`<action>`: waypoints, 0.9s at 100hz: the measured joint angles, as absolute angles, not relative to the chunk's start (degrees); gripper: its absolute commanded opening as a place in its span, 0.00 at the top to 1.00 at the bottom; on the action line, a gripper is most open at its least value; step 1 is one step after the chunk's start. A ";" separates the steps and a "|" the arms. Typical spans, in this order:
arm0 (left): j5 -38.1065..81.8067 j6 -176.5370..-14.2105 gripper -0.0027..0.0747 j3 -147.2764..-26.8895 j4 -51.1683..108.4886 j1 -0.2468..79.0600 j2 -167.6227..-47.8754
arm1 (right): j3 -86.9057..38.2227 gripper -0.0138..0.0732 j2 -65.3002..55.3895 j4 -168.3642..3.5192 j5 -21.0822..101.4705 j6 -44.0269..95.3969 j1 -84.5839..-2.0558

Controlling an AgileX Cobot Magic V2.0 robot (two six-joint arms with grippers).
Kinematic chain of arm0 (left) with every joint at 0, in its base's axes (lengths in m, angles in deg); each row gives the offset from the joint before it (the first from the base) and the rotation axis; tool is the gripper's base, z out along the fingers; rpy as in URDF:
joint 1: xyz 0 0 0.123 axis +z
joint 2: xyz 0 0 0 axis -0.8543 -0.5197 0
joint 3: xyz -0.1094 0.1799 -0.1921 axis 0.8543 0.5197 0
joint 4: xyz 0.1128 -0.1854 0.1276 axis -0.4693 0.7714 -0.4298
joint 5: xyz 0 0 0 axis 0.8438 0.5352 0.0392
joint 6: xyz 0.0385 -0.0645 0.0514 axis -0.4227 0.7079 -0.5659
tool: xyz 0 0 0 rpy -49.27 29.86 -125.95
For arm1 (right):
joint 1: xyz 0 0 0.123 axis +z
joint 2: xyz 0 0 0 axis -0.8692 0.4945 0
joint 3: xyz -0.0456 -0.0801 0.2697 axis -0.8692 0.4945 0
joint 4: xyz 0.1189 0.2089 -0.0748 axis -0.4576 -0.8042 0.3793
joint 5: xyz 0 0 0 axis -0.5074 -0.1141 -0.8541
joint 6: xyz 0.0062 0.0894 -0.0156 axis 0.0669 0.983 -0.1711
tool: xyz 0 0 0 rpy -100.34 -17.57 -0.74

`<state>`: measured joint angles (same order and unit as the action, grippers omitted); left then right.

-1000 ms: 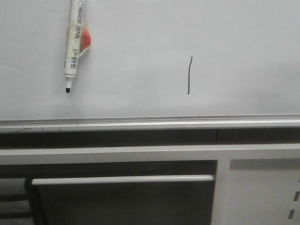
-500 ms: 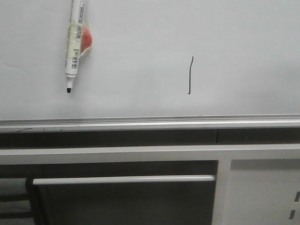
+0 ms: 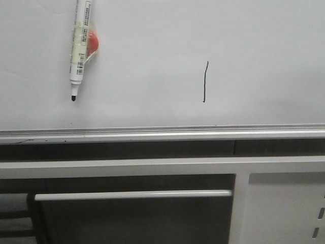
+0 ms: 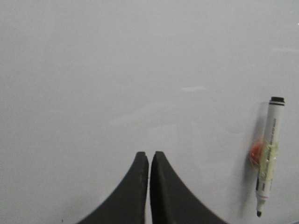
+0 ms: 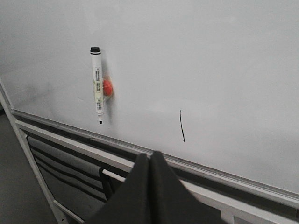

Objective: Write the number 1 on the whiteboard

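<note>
The number 1 [image 3: 205,82] was seen drawn on the whiteboard [image 3: 254,40], near its lower rail. Marker [image 3: 78,48] was stuck up-left, well apart. Left gripper [image 4: 149,156] and right gripper [image 5: 150,156] fingers were pressed together, empty.

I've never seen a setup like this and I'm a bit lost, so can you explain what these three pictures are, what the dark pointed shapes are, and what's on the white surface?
This is a two-armed robot facing a whiteboard. One picture looks straight ahead from the robot's front camera. The other two come from cameras on its wrists. The dark pointed shapes are the gripper fingers: the left gripper and the right gripper. Both are shut and hold nothing. On the board is a thin black stroke, the number 1. A marker hangs on the board to its left, tip down and uncapped, with something orange-red behind it. Below the board runs a silver rail, then a white cabinet with a bar handle.
</note>
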<state>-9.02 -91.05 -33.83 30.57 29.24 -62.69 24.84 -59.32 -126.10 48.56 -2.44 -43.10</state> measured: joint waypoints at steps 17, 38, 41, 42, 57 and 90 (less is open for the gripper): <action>1.83 -74.50 0.99 -31.71 15.47 38.73 -58.24 | 24.84 0.91 -59.32 -126.10 48.56 -2.44 -43.10; 9.89 -64.20 0.99 -29.56 8.10 47.73 -53.59 | 24.84 0.91 -59.32 -126.10 48.56 -2.44 -43.10; 10.51 -63.40 0.99 -29.56 7.81 48.87 -52.75 | 24.84 0.91 -59.32 -126.10 48.56 -2.44 -43.10; 10.66 -63.25 0.99 -29.56 7.67 49.08 -52.58 | 24.84 0.91 -59.32 -126.10 48.56 -2.44 -43.10; 12.16 -60.89 0.99 -29.56 7.18 52.39 -49.94 | 24.84 0.91 -59.32 -126.10 48.56 -2.44 -43.10; 14.63 -60.20 0.99 -29.56 7.29 53.17 -49.94 | 24.96 0.91 -59.32 -126.10 48.56 -2.39 -43.10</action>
<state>14.63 -60.20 -29.56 7.29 53.17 -49.94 24.96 -59.32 -126.10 48.56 -2.39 -43.10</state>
